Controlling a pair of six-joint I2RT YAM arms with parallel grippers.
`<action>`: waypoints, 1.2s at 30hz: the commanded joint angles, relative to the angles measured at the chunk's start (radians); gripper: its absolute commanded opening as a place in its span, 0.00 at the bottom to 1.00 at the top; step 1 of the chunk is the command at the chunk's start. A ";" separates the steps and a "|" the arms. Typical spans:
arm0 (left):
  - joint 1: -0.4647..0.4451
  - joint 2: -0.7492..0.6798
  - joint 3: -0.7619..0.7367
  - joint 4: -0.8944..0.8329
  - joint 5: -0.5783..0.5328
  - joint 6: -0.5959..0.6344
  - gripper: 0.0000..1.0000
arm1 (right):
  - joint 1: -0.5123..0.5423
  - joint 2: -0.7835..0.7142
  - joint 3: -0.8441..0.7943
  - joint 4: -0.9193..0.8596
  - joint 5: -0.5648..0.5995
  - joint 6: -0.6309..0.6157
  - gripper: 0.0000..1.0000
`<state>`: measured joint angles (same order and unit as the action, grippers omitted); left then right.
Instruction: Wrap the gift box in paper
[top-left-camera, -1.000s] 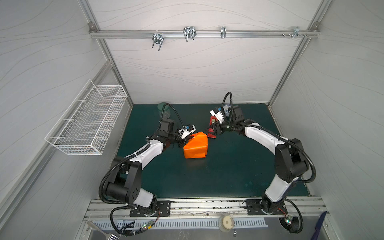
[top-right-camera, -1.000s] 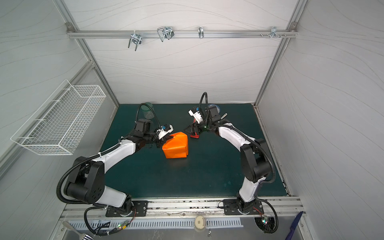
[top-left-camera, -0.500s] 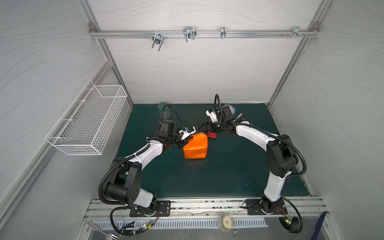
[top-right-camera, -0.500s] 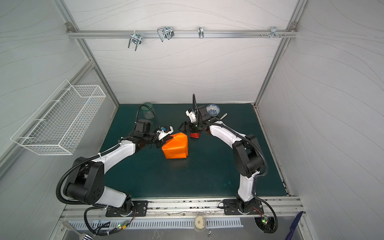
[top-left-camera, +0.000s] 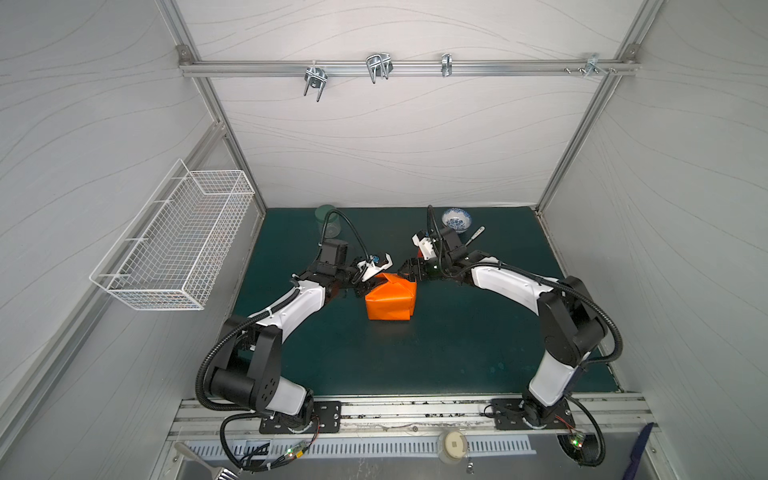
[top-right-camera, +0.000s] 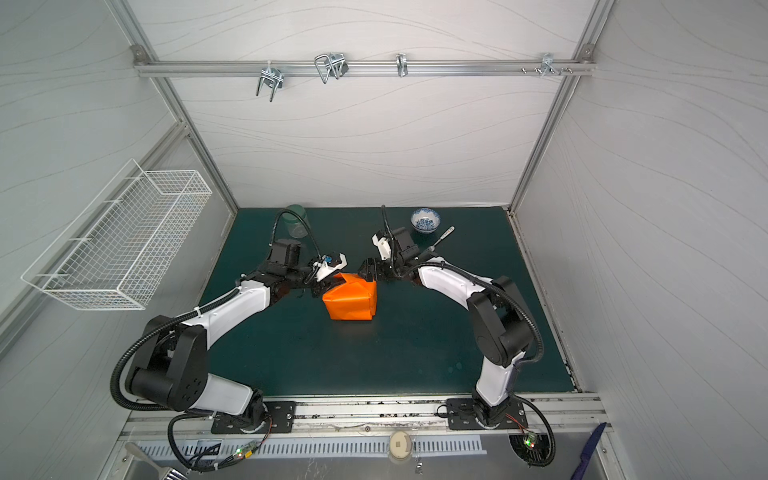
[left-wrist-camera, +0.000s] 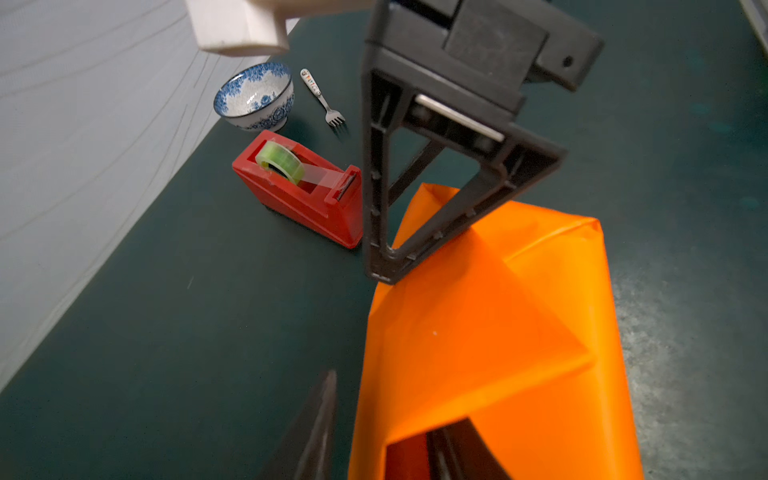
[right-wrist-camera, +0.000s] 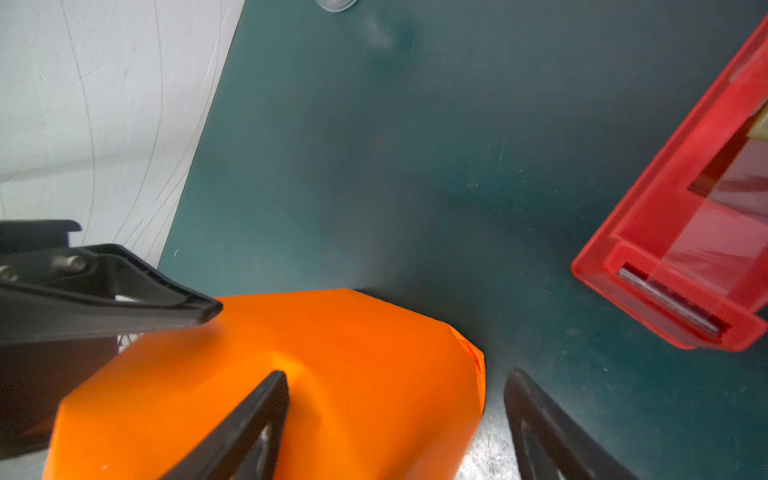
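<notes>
The gift box is hidden inside the orange paper (top-left-camera: 390, 301) (top-right-camera: 351, 301), which is folded round it into a creased package in the middle of the green mat. My left gripper (top-left-camera: 365, 282) (left-wrist-camera: 390, 436) is at the package's left end. Its jaws stand apart, one finger (left-wrist-camera: 324, 415) outside on the mat side and the other under a loose paper flap (left-wrist-camera: 478, 374). My right gripper (top-left-camera: 405, 270) (right-wrist-camera: 395, 415) is open at the far right corner, with one finger (right-wrist-camera: 257, 415) over the paper top and the other beside it.
A red tape dispenser (left-wrist-camera: 299, 191) (right-wrist-camera: 685, 249) stands just behind the package. A blue-patterned bowl (top-left-camera: 456, 218) and a fork (top-left-camera: 473, 236) lie at the back right, and a green jar (top-left-camera: 327, 218) at the back left. A wire basket (top-left-camera: 174, 241) hangs on the left wall.
My right gripper has swung left from the tape dispenser to the package's far corner. My left gripper's jaws have parted, and the raised paper end now lies lower.
</notes>
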<state>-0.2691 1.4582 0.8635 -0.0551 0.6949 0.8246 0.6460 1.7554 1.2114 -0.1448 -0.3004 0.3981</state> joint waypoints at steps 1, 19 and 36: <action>-0.004 -0.030 -0.016 -0.080 0.017 0.039 0.47 | 0.020 -0.038 -0.050 0.025 0.053 0.002 0.82; 0.074 -0.268 -0.201 0.456 -0.021 -0.968 0.75 | 0.048 -0.103 -0.184 0.200 0.106 -0.056 0.81; 0.030 -0.048 -0.032 0.071 -0.127 -1.246 0.82 | 0.048 -0.122 -0.204 0.215 0.115 -0.080 0.81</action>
<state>-0.2340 1.4109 0.8158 0.0307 0.5747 -0.4107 0.6865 1.6527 1.0218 0.1036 -0.1982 0.3428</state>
